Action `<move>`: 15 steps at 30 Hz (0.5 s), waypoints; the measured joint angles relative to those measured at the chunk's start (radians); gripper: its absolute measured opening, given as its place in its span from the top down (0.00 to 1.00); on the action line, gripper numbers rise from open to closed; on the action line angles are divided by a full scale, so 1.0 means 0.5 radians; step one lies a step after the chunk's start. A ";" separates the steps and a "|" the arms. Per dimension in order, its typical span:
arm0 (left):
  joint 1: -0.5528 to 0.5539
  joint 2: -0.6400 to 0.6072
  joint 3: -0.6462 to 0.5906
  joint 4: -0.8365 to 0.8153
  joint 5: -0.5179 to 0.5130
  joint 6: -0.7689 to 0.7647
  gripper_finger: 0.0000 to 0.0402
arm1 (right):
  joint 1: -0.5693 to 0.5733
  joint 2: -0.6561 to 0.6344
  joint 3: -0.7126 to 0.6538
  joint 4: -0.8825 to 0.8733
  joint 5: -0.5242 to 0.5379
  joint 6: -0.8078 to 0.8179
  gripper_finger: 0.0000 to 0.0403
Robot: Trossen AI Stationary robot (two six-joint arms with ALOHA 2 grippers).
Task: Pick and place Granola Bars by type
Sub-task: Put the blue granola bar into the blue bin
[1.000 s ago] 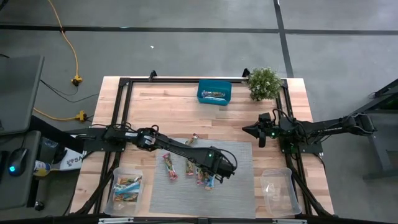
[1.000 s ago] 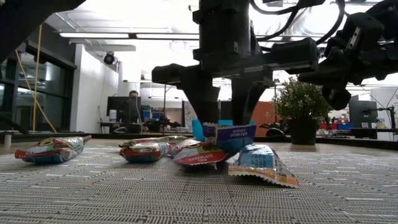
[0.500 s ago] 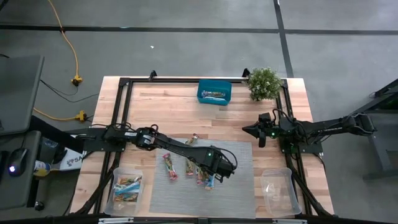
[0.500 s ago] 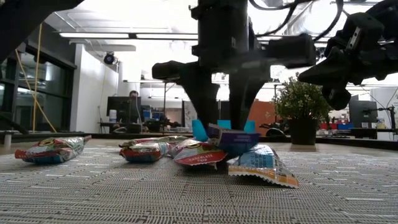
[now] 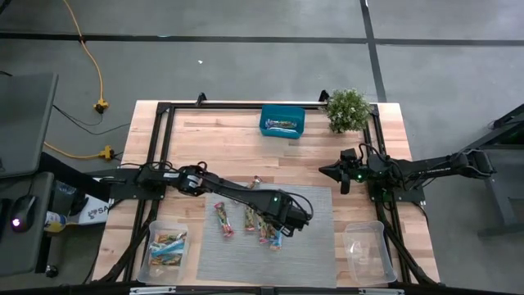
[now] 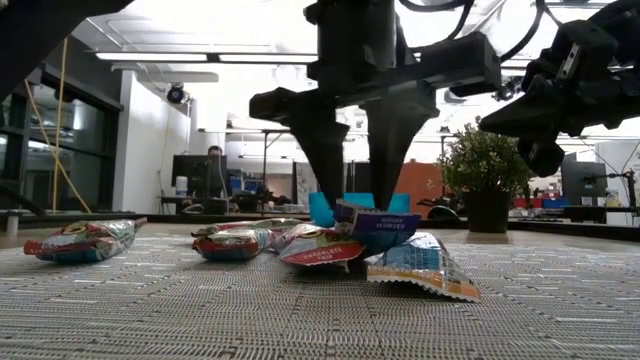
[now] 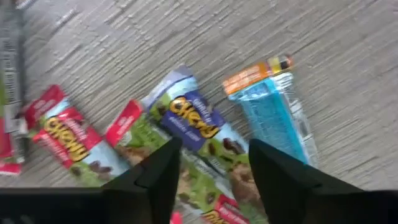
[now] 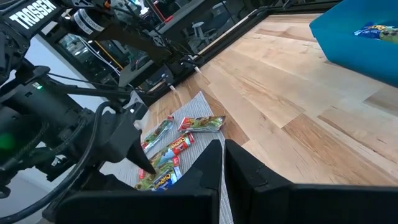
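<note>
Several granola bars lie on the grey mat (image 5: 319,246). My left gripper (image 5: 282,225) points straight down over them, open. Its fingertips stand on either side of a blue-and-green bar (image 7: 199,121), just above it, and that bar lies on top of red-ended bars (image 6: 320,250). A light blue bar (image 7: 273,118) lies beside it on the mat. More red and green bars (image 5: 223,220) lie toward the table's left. My right gripper (image 5: 326,170) waits shut over the right side of the table. My left gripper's fingertips (image 6: 338,195) point down right at the upper face of the blue-and-green bar (image 6: 378,222), across its width. Whether they touch it, I cannot tell. The bar rests tilted on the bars under it.
A clear tub (image 5: 166,250) holding bars stands at the near left. Another clear tub (image 5: 364,250) stands at the near right. A teal box (image 5: 282,121) and a potted plant (image 5: 348,109) stand at the far edge. A lone bar (image 5: 256,182) lies at the mat's far edge.
My left gripper has risen a little off the pile and turned slightly about its own upright line. The blue-and-green bar has stayed on top of the other bars.
</note>
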 joint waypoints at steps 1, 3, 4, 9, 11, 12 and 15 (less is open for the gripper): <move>0.001 -0.001 0.000 -0.009 0.000 -0.004 0.50 | 0.000 0.000 0.000 0.000 0.001 0.000 1.00; 0.001 -0.001 0.000 -0.030 0.000 -0.029 0.44 | 0.000 0.000 0.000 0.000 0.000 0.000 1.00; 0.001 -0.001 0.000 -0.036 0.005 -0.036 0.41 | 0.001 0.000 0.000 0.000 0.000 0.000 1.00; 0.001 0.019 0.002 0.031 0.025 -0.092 0.35 | 0.000 0.000 0.000 0.000 0.000 0.000 1.00; 0.001 0.026 0.002 0.043 0.042 -0.099 0.36 | 0.000 0.000 0.000 0.000 0.000 0.000 1.00; 0.001 0.026 0.002 0.043 0.046 -0.117 0.37 | 0.000 0.000 0.001 0.000 0.001 0.000 1.00; 0.001 0.050 0.003 0.031 0.045 -0.130 0.39 | 0.001 0.000 0.000 0.000 0.001 0.000 1.00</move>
